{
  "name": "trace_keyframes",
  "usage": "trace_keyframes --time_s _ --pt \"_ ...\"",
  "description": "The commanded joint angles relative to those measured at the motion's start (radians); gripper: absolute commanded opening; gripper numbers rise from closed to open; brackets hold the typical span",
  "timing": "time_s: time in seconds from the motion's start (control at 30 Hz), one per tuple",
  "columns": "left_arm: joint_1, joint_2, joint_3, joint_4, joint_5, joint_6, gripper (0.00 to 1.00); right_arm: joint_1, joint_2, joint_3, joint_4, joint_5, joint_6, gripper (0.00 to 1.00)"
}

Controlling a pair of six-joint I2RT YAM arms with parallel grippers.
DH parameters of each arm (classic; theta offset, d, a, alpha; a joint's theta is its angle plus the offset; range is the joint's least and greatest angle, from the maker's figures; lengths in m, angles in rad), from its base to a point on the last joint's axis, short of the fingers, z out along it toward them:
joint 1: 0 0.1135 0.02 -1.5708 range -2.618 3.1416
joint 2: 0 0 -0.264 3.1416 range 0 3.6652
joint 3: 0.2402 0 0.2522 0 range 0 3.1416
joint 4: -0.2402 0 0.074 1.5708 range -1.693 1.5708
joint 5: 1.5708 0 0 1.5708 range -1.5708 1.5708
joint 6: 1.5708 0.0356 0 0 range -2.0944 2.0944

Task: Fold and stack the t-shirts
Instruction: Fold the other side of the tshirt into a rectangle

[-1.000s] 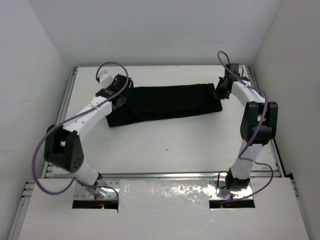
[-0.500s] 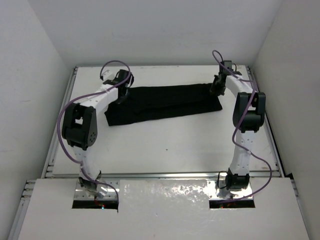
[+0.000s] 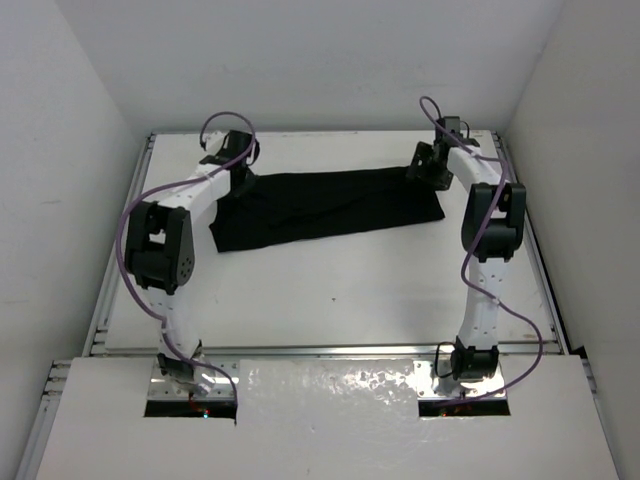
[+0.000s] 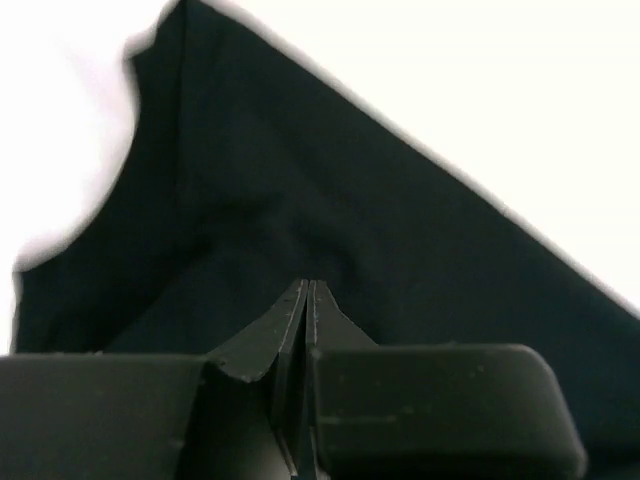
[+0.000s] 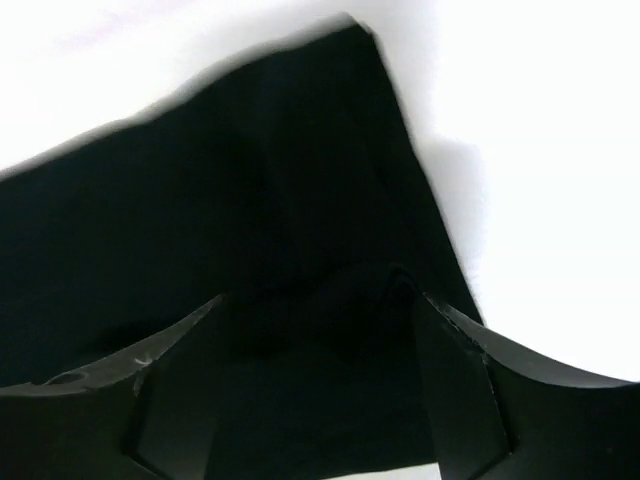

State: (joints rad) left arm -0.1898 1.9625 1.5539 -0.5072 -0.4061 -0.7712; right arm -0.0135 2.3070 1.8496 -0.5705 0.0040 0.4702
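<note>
Both arms have reached farther across the table (image 3: 330, 290) over the last second, their elbows now standing upright, and the left end of the t-shirt (image 3: 330, 205) has stayed where it was. The shirt lies as a long black band across the far half of the table. At its far left corner, the left gripper (image 3: 241, 176) has its fingers (image 4: 270, 340) pressed together, creases in the cloth running to their tips. At the far right corner, the right gripper (image 3: 422, 168) has its fingers (image 5: 170, 400) spread wide over a small bunch of cloth.
</note>
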Motion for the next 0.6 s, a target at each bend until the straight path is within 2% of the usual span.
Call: trace_keyframes --time_s 0.0,0.07,0.1,0.13,0.2,0.27,0.33,0.43,0.57 --pt "-0.035 -0.196 -0.18 0.092 0.125 -0.005 0.12 0.065 -0.017 0.13 -0.006 0.04 -0.054 0.85" --pt "-0.077 -0.296 -0.3 0.127 0.122 -0.014 0.28 0.082 -0.021 0.172 -0.023 0.053 -0.059 0.89" --pt "-0.126 -0.315 -0.32 0.122 0.074 -0.026 0.49 0.099 -0.032 0.186 -0.029 0.076 -0.064 0.92" --pt "-0.144 -0.32 -0.325 0.083 0.057 -0.045 0.57 0.11 -0.044 0.184 -0.029 0.1 -0.068 0.93" --pt "-0.178 -0.298 -0.311 0.015 0.036 -0.077 0.65 0.144 -0.102 0.157 -0.019 0.163 -0.085 0.94" --pt "-0.192 -0.29 -0.348 0.047 0.088 -0.082 0.61 0.173 -0.168 0.055 0.018 0.223 -0.094 0.99" --pt "-0.206 -0.29 -0.383 0.08 0.102 -0.083 0.51 0.179 -0.214 -0.005 0.032 0.177 -0.09 0.99" --pt "-0.214 -0.252 -0.396 0.091 0.115 -0.091 0.43 0.196 -0.313 -0.148 0.093 0.128 -0.071 0.99" --pt "-0.212 -0.208 -0.357 0.091 0.11 -0.103 0.45 0.211 -0.386 -0.266 0.141 0.096 -0.073 0.99"
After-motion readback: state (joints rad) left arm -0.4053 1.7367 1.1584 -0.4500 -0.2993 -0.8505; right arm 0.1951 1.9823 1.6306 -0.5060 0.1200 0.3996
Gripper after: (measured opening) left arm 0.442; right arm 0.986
